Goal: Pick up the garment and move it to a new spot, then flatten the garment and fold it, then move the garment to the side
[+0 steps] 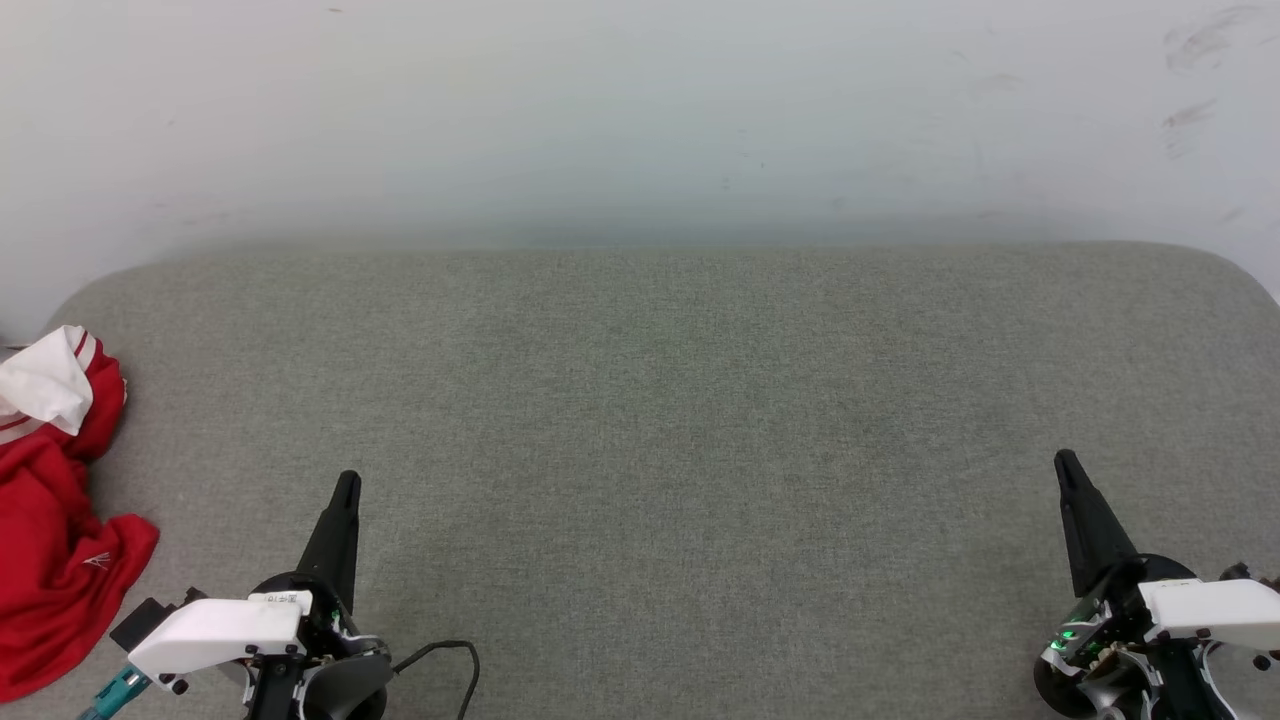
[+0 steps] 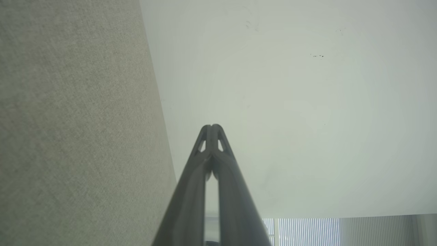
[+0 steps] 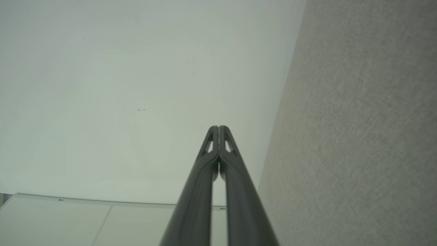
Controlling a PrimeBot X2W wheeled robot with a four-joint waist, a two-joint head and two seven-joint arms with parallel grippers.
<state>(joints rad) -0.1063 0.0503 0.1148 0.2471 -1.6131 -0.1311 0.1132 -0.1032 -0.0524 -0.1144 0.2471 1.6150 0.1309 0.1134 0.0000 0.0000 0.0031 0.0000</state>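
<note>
Garment: crumpled red-and-white heap at the left edge of the grey fabric counter, near my left jaws. Left jaws: together, tips touching. Right jaws: together, well apart from it.

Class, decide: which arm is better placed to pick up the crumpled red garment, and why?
Left. The garment lies beside the left gripper at the grey surface's left edge; the right gripper sits at the far side.
</note>
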